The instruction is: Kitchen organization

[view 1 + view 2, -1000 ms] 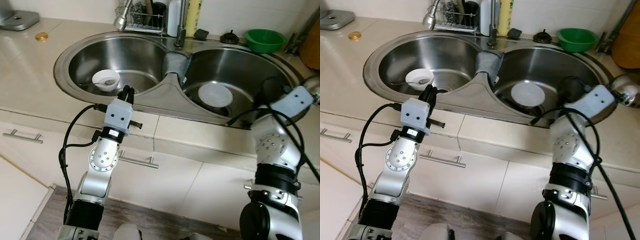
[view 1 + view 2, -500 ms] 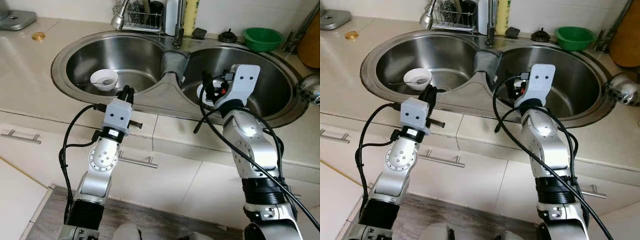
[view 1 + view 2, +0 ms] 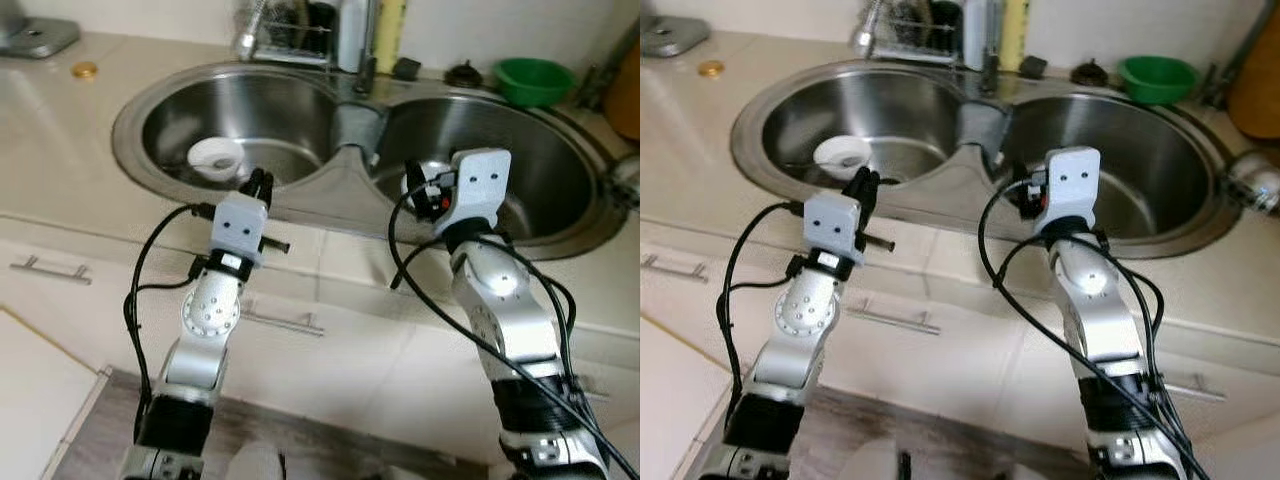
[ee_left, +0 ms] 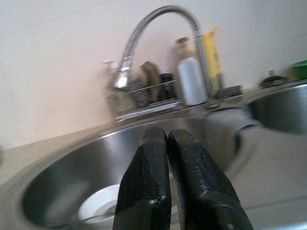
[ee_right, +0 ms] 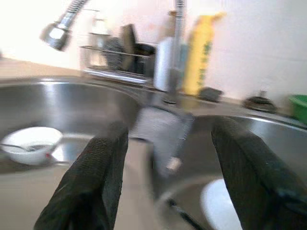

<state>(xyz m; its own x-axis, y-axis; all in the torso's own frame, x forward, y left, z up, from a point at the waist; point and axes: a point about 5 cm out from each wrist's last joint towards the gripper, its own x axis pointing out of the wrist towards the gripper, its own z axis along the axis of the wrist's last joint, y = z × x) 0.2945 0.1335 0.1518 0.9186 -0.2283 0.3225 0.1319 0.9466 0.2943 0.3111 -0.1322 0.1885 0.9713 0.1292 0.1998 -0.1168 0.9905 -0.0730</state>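
A steel double sink lies before me. In its left basin sits a small white bowl holding a spoon. My left gripper hovers at the sink's front rim just near of that bowl, fingers shut and empty, as the left wrist view confirms. In the right basin lies a white plate, mostly hidden behind my right arm in the eye views. Over the front rim of the right basin my right gripper stands open with nothing between its fingers. The bowl lies off to its side.
A grey cloth drapes over the divider between the basins. Behind the sink stand a faucet, a wire rack, a white bottle and a yellow bottle. A green bowl sits back right. Cabinet handles run below the counter.
My right arm swung from the sink's right rim in to the front of the right basin, ending slightly higher. The left arm held still. The view has shifted a little and blurred.
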